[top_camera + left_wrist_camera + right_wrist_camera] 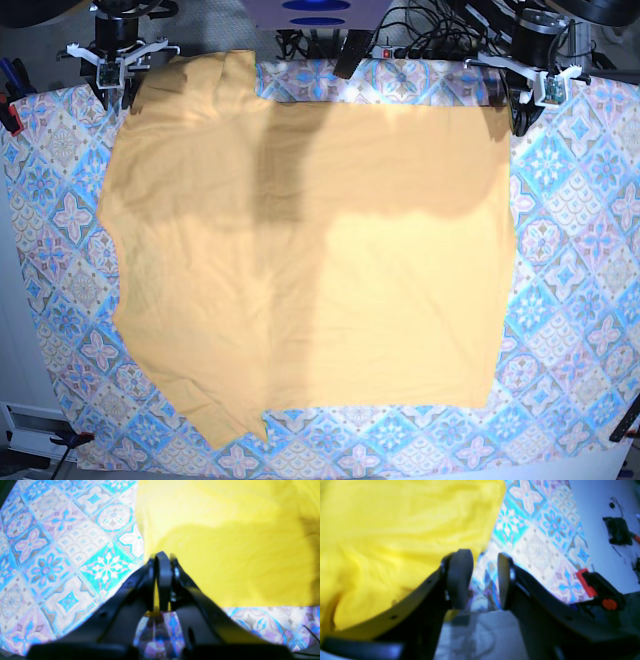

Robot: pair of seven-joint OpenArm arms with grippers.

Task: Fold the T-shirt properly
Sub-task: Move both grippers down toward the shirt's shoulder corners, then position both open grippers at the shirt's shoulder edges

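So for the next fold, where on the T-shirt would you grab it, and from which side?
Probably the two far corners. The T-shirt lies flat and spread on the tablecloth, its far edge right under both arms. The left gripper is shut at that edge and the right gripper stands open beside it. Come down from above at the outer corners, pinching the free edge.

One T-shirt (310, 270), one patterned tablecloth (575, 300), two grippers' sets of jaws, perhaps one red-and-black clamp (597, 587).
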